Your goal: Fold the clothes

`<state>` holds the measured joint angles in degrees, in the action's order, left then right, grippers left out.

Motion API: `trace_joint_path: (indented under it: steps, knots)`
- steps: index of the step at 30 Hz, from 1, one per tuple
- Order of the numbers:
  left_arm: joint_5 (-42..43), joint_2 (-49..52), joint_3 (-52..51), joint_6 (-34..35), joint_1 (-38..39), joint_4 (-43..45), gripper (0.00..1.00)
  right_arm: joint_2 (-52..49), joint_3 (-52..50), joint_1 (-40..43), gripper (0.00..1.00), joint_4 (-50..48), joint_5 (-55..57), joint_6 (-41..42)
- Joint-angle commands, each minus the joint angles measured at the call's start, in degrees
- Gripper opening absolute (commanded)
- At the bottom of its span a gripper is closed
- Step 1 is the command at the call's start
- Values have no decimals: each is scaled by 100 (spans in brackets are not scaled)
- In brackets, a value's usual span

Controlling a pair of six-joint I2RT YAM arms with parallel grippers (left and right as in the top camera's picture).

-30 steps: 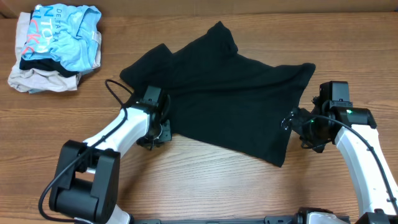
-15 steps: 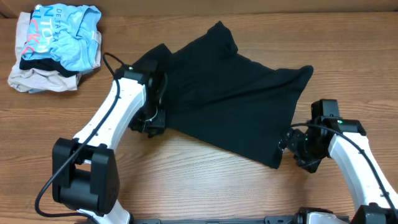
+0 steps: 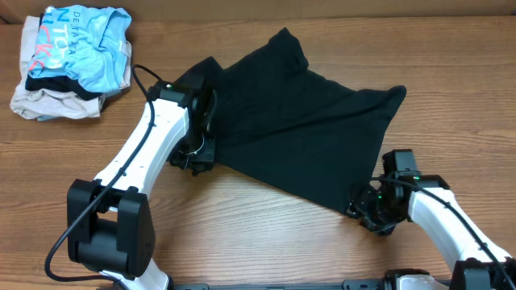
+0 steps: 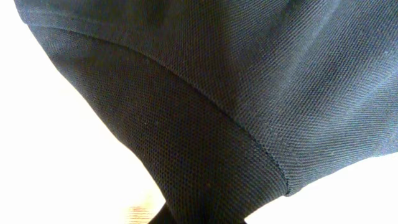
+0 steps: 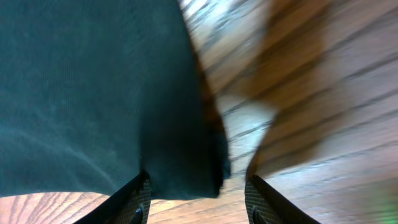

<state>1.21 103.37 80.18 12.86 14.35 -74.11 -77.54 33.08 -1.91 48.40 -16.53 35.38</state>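
Spread over the middle of the wooden table [image 3: 266, 242]: the black T-shirt [image 3: 298, 121]. Pinched tight at its 8 o'clock edge by the left gripper [image 3: 197, 157]. With fingers [image 5: 134, 200] apart around the 5 o'clock corner: the right gripper [image 3: 364, 213]. Far off at 10 o'clock, a light blue shirt [image 3: 85, 44] on a beige garment [image 3: 48, 105].

Left claw [image 3: 196, 155] tight, right claw [image 5: 194, 200] ajar.

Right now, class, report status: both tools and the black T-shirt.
Left tool shut on black T-shirt. Right tool open, straddling its corner. Clothes pile apart, far corner.
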Motion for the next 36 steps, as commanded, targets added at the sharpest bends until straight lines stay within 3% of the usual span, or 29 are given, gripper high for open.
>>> trace_joint_path:
  steps: [1,10,16,21,30,36]
  knots:
    - [-57,2,120,-155,-31,31,9,-13,-24,-356,52,-138,308,498]
    - [-59,2,120,-155,-33,92,13,-369,-24,-564,35,-273,715,992]
    - [-59,2,127,-229,-48,149,8,-446,66,-529,4,-234,817,1134]
    - [-9,2,378,-262,-50,-72,4,-426,743,-223,4,623,1082,901]
    - [-7,2,1185,-520,-39,-1113,4,-90,2411,1005,4,2710,1202,-656]
    - [-11,2,1182,-520,9,-1541,4,109,2511,1307,4,3018,743,-1014]
